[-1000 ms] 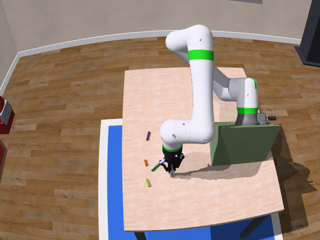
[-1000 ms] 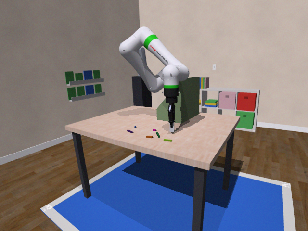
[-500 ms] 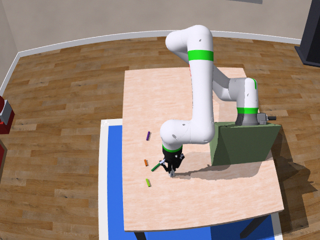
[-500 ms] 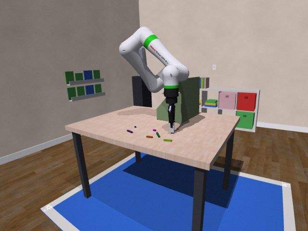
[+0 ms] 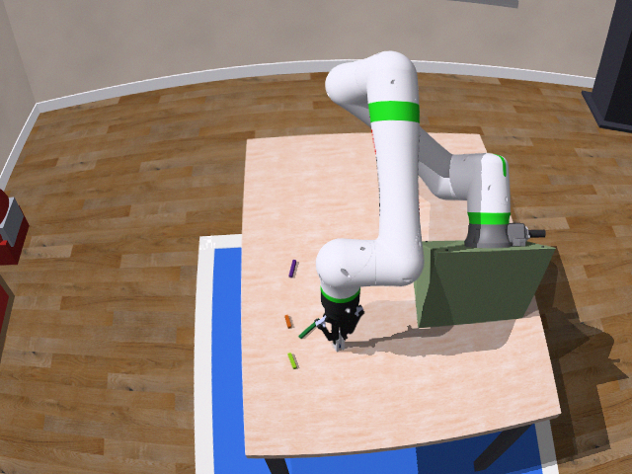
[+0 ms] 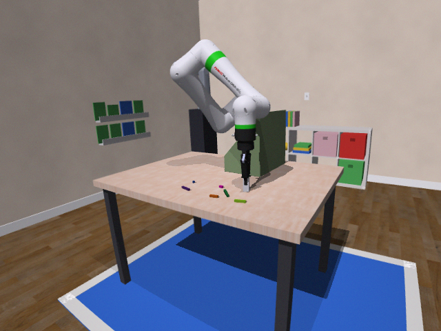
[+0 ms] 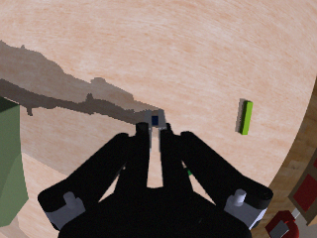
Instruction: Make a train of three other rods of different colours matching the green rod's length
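Between the two fingers of my gripper point(image 5: 338, 346) point(image 6: 246, 187) point(image 7: 156, 118), one small dark blue rod point(image 7: 155, 120) is clenched at the tips, low over the table point(image 5: 326, 408) point(image 6: 142, 181) point(image 7: 198, 64). Whether its underside touches the wood, I cannot tell.

Six more rods lie flat around that spot, each apart from the others. Nearest in the view from above is the one green rod point(image 5: 307, 329) point(image 6: 226, 193) point(image 7: 189, 172), set aslant just beside my fingers, its far end hidden there. Near it are one magenta rod point(image 6: 221, 186), short and stubby, and one orange rod point(image 5: 288, 321) point(image 6: 213, 196). One lime rod point(image 5: 291, 360) point(image 6: 240, 201) point(image 7: 246, 118) lies on the other side of the green one from the magenta. Farther out come one purple rod point(image 5: 292, 268) point(image 6: 185, 187) and one loose blue rod point(image 6: 193, 181), the latter a mere dot.

Past them all, my arm stands on one big green block point(image 5: 485, 287) point(image 6: 273, 142). Beyond it, one white shelf point(image 6: 368, 156) shows three bins: pink, red and green.
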Robot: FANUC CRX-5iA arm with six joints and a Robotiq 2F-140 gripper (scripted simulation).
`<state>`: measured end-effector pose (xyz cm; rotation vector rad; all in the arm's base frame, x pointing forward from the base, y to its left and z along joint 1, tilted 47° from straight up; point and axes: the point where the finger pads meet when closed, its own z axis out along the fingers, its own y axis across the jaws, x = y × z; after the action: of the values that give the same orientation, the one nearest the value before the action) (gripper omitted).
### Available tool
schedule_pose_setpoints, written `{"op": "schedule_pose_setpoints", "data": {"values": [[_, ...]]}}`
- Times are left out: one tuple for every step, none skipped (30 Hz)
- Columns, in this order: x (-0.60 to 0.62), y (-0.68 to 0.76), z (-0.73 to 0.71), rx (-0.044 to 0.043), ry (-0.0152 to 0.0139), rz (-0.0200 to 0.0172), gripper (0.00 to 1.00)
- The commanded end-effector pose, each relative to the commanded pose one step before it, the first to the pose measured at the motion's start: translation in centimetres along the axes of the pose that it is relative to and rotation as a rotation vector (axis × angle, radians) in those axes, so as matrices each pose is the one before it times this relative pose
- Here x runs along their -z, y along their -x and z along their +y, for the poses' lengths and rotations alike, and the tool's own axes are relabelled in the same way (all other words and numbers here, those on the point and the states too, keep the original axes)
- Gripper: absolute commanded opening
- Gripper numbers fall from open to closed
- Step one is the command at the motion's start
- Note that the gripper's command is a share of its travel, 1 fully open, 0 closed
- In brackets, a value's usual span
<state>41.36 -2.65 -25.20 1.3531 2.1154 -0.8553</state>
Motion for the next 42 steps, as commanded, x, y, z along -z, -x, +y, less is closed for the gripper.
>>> {"op": "schedule_pose_setpoints", "data": {"values": [[-0.048, -0.014, 0.014, -0.00006, 0.00035, 0.0002, 0.03], [0.0, 0.0, 0.0, 0.0, 0.0, 0.0, 0.03], [0.0, 0.0, 0.0, 0.0, 0.0, 0.0, 0.03], [0.0, 0.0, 0.0, 0.0, 0.0, 0.0, 0.03], [0.0, 0.0, 0.0, 0.0, 0.0, 0.0, 0.03], [0.0, 0.0, 0.0, 0.0, 0.0, 0.0, 0.03], [0.0, 0.0, 0.0, 0.0, 0.0, 0.0, 0.03], [0.0, 0.0, 0.0, 0.0, 0.0, 0.0, 0.03], [0.0, 0.0, 0.0, 0.0, 0.0, 0.0, 0.03], [0.0, 0.0, 0.0, 0.0, 0.0, 0.0, 0.03], [0.0, 0.0, 0.0, 0.0, 0.0, 0.0, 0.03], [0.0, 0.0, 0.0, 0.0, 0.0, 0.0, 0.03], [0.0, 0.0, 0.0, 0.0, 0.0, 0.0, 0.03], [0.0, 0.0, 0.0, 0.0, 0.0, 0.0, 0.03], [0.0, 0.0, 0.0, 0.0, 0.0, 0.0, 0.03], [0.0, 0.0, 0.0, 0.0, 0.0, 0.0, 0.03], [0.0, 0.0, 0.0, 0.0, 0.0, 0.0, 0.03], [0.0, 0.0, 0.0, 0.0, 0.0, 0.0, 0.03], [0.0, 0.0, 0.0, 0.0, 0.0, 0.0, 0.03], [0.0, 0.0, 0.0, 0.0, 0.0, 0.0, 0.03], [0.0, 0.0, 0.0, 0.0, 0.0, 0.0, 0.03], [0.0, 0.0, 0.0, 0.0, 0.0, 0.0, 0.03], [0.0, 0.0, 0.0, 0.0, 0.0, 0.0, 0.03], [0.0, 0.0, 0.0, 0.0, 0.0, 0.0, 0.03], [0.0, 0.0, 0.0, 0.0, 0.0, 0.0, 0.03], [0.0, 0.0, 0.0, 0.0, 0.0, 0.0, 0.03], [0.0, 0.0, 0.0, 0.0, 0.0, 0.0, 0.03], [0.0, 0.0, 0.0, 0.0, 0.0, 0.0, 0.03], [0.0, 0.0, 0.0, 0.0, 0.0, 0.0, 0.03], [0.0, 0.0, 0.0, 0.0, 0.0, 0.0, 0.03], [0.0, 0.0, 0.0, 0.0, 0.0, 0.0, 0.03], [0.0, 0.0, 0.0, 0.0, 0.0, 0.0, 0.03], [0.0, 0.0, 0.0, 0.0, 0.0, 0.0, 0.03], [0.0, 0.0, 0.0, 0.0, 0.0, 0.0, 0.03], [0.0, 0.0, 0.0, 0.0, 0.0, 0.0, 0.03], [0.0, 0.0, 0.0, 0.0, 0.0, 0.0, 0.05], [0.0, 0.0, 0.0, 0.0, 0.0, 0.0, 0.05], [0.0, 0.0, 0.0, 0.0, 0.0, 0.0, 0.05], [0.0, 0.0, 0.0, 0.0, 0.0, 0.0, 0.05], [0.0, 0.0, 0.0, 0.0, 0.0, 0.0, 0.05], [0.0, 0.0, 0.0, 0.0, 0.0, 0.0, 0.08], [0.0, 0.0, 0.0, 0.0, 0.0, 0.0, 0.08]]}}
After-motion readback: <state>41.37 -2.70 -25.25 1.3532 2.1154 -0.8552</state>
